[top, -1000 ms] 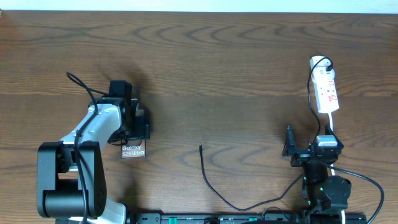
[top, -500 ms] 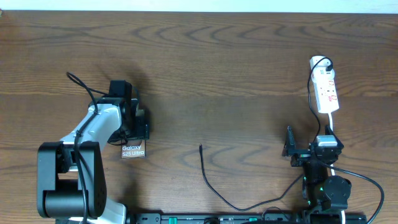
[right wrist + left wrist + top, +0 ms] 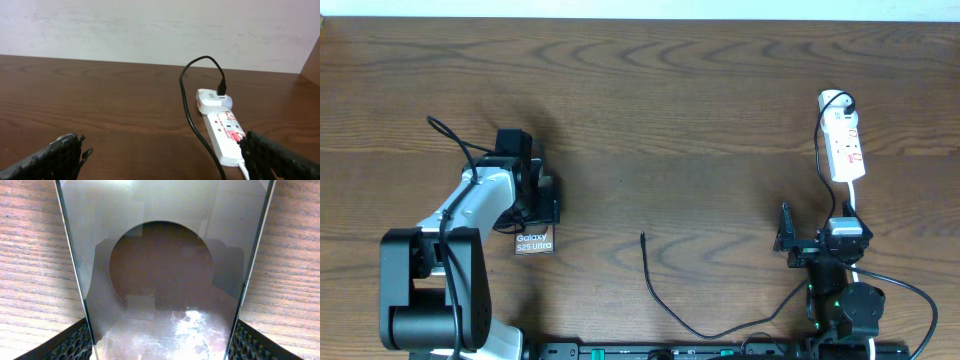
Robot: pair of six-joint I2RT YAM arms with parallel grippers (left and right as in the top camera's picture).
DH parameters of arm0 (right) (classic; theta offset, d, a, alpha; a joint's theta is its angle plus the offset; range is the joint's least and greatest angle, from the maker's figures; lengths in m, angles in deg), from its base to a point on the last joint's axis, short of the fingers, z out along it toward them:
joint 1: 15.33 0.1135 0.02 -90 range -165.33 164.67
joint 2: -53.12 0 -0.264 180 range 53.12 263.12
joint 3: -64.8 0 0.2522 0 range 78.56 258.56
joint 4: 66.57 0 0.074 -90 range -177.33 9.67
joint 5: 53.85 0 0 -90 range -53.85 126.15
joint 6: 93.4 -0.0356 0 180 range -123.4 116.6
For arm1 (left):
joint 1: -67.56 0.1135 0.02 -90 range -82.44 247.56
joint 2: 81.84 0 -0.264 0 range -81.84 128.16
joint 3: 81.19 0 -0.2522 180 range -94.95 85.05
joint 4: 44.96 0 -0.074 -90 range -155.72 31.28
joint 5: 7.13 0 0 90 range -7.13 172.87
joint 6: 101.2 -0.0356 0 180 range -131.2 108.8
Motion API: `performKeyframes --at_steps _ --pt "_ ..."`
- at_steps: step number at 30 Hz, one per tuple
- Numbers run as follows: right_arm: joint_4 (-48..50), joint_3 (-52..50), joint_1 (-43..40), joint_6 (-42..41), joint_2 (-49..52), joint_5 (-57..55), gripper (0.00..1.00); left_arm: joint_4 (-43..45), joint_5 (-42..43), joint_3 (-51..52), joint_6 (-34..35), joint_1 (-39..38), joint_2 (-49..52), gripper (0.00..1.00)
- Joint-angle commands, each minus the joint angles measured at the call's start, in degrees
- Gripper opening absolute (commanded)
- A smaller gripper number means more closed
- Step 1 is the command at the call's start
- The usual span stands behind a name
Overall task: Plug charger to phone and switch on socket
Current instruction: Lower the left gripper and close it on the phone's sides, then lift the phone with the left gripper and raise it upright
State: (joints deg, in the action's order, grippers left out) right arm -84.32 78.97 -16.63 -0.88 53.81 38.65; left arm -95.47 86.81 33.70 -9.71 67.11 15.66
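Tally on the single wooden surface (image 3: 700, 100): one phone (image 3: 534, 242), one charger (image 3: 665, 300), one socket (image 3: 844, 148). The socket carries one white cord (image 3: 853, 198) and one white plug (image 3: 221, 89). Pincers count two: my left pincer (image 3: 162, 345) and my right pincer (image 3: 172, 157).

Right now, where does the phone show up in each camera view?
Overhead: the phone lies lower left, one end under the left gripper.
Left wrist: the phone fills the frame, between the gripper's fingers.
Right wrist: not in it.
Shared landmark: the wooden table.
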Motion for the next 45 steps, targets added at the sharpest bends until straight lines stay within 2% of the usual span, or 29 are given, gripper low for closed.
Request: performKeyframes --at_steps 1,6,12,29,45 --pt "-0.3 -0.1 -0.2 -0.3 -0.4 -0.5 0.99 0.2 -0.4 2.1 0.1 0.1 1.3 0.56" --pt "-0.3 -0.1 -0.2 -0.3 -0.4 -0.5 0.99 0.2 -0.4 2.1 0.1 0.1 1.3 0.43" --pt "-0.3 -0.1 -0.2 -0.3 -0.4 -0.5 0.99 0.2 -0.4 2.1 0.1 0.1 1.3 0.08" --pt "-0.3 -0.1 -0.2 -0.3 -0.4 -0.5 0.99 0.0 -0.4 -0.6 0.1 0.1 1.3 0.07" --pt "-0.3 -0.1 -0.2 -0.3 -0.4 -0.5 0.99 -7.9 -0.3 -11.8 0.1 0.1 -0.2 0.07"
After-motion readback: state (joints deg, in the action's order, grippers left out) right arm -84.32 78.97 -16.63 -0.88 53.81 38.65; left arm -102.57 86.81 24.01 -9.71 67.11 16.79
